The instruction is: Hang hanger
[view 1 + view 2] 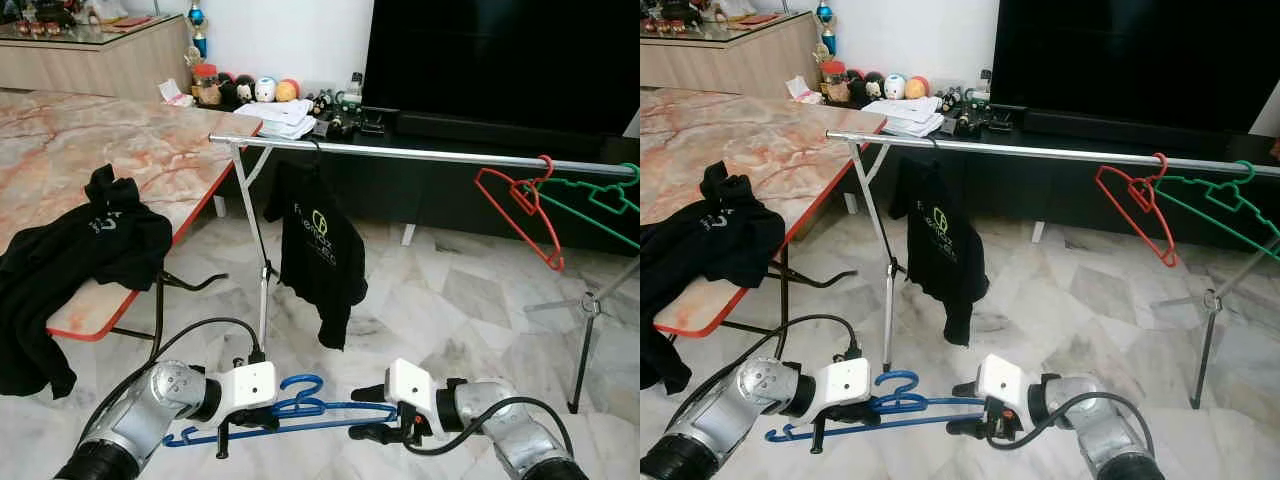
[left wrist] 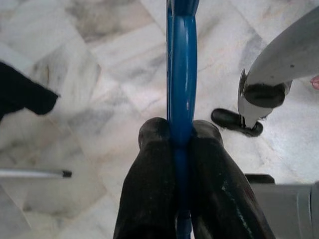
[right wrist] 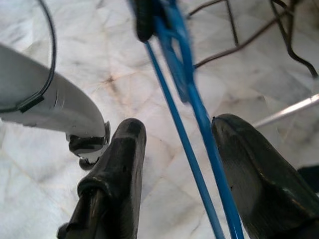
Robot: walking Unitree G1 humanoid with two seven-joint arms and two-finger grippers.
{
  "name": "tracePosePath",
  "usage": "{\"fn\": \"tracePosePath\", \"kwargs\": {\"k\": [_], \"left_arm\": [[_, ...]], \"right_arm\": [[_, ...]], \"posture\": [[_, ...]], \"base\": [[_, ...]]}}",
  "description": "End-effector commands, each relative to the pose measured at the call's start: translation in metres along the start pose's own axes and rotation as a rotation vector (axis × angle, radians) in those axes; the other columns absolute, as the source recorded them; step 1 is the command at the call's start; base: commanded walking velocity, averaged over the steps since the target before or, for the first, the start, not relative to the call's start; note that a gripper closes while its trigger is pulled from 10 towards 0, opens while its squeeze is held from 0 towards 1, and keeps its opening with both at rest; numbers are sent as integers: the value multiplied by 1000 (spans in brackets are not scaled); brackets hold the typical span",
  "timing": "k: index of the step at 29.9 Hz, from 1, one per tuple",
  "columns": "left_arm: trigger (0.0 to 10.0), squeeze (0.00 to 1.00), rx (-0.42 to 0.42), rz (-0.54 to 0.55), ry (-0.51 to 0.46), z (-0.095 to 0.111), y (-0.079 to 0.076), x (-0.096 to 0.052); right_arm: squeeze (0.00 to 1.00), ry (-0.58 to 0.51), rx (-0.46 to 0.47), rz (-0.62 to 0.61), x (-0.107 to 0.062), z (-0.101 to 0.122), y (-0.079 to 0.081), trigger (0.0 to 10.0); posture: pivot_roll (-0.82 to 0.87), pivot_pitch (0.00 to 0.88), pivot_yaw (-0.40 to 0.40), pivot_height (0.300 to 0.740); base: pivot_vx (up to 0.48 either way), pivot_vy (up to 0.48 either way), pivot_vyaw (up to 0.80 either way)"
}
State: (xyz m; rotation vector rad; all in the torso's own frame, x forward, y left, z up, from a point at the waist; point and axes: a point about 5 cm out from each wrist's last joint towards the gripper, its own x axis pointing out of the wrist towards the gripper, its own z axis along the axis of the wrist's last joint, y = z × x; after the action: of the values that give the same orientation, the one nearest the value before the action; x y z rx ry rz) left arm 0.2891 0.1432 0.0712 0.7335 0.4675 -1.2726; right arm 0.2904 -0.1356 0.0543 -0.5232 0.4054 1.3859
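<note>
Item: blue plastic clothes hanger (image 1: 290, 412), held low and near, between both grippers, not yet on the rail.

Detail: left gripper (image 2: 182, 137), fingers clenched on the hanger's blue bar near the hook; right gripper (image 3: 174, 149), fingers spread apart with the thin blue bars running through the gap, nothing clamped. Farther off, silver metal clothes rail (image 1: 420, 152) spans the scene. On it: black printed T-shirt (image 1: 318, 245) toward the left end; red plastic hanger (image 1: 520, 212) and green plastic hanger (image 1: 600, 200) at the right. Left: marble-patterned folding table (image 1: 120, 150) bearing a black garment (image 1: 85, 250). Handling note: probably raise the hook above the rail's bare middle stretch, keep it turned downward, lower squarely, then release.
</note>
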Motion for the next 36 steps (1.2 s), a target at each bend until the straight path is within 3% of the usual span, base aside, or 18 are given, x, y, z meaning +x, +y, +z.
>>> {"fn": "tracePosePath", "kwargs": {"k": [1,7,19,20,21,36], "left_arm": [[10000,0,45,-14,-11,13,4,0],[10000,0,67,-25,-22,23,5,2],[10000,0,97,-34,-34,34,6,3],[10000,0,99,-35,-33,34,6,3],[10000,0,101,-34,-32,35,6,3],[10000,0,132,-32,-34,38,6,2]], "right_arm": [[0,19,-50,6,5,4,-3,10000],[0,-44,-80,-15,12,14,-7,10000],[0,-11,-81,-22,19,9,-6,10000],[0,-10,-80,-17,19,9,-6,4039],[0,-8,-75,-10,20,8,-6,0],[0,16,-66,12,16,3,-5,0]], "posture": [[101,0,-32,740],[105,4,-39,740],[120,17,-36,740],[121,17,-36,740],[121,17,-36,740],[119,25,-35,740]], "base": [[0,0,0],[0,0,0],[0,0,0],[0,0,0],[0,0,0],[0,0,0]]}}
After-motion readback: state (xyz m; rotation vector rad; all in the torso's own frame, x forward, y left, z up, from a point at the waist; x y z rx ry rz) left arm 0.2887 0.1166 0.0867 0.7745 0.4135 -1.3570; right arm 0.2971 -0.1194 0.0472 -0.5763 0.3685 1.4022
